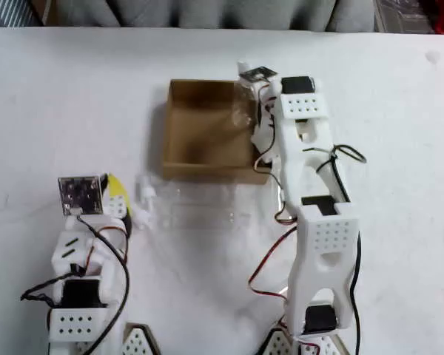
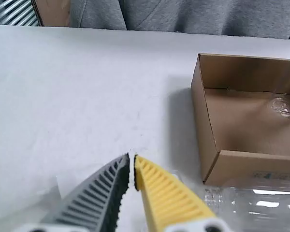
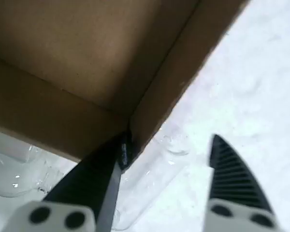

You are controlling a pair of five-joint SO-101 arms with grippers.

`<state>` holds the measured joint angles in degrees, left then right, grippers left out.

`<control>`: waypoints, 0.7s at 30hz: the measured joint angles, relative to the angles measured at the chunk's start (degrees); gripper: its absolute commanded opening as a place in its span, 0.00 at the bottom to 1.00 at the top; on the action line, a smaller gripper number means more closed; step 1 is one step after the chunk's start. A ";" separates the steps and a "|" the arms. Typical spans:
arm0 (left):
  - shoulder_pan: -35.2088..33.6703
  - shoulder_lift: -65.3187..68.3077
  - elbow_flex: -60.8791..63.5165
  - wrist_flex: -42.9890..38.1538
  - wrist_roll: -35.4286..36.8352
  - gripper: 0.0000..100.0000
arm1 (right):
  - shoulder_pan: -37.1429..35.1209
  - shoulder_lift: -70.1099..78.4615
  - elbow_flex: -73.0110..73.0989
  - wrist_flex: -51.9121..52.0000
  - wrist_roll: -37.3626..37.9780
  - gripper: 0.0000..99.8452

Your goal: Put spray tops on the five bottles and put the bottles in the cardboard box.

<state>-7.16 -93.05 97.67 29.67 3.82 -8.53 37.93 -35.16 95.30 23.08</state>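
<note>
Bottles (image 1: 200,211) of clear plastic lie on the white table (image 1: 74,96) just to the right of the left gripper (image 2: 132,159). Its grey and yellow fingers are pressed together at the tips with nothing between them. Ahead of that gripper and to its right, just past the lying bottles, stands the cardboard box (image 1: 207,171), open at the top. Another clear bottle (image 2: 280,104) shows inside it, near its right wall. The right gripper (image 3: 170,137) hangs over a corner of the box with its fingers spread wide, gripping nothing that I can see. Clear plastic lies beneath the gap, and I cannot tell whether either finger touches it.
</note>
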 measured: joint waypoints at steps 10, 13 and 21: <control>0.00 0.00 0.00 0.00 0.00 0.02 | 0.53 -8.97 0.00 1.49 0.09 0.26; 0.00 0.00 0.00 0.00 0.00 0.02 | 1.85 -12.31 0.35 1.49 -0.35 0.26; 0.00 0.00 0.00 0.00 0.00 0.02 | 3.25 -25.85 18.90 1.58 -3.60 0.26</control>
<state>-7.16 -93.05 97.67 29.67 3.82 -5.27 12.09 -16.26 96.88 19.47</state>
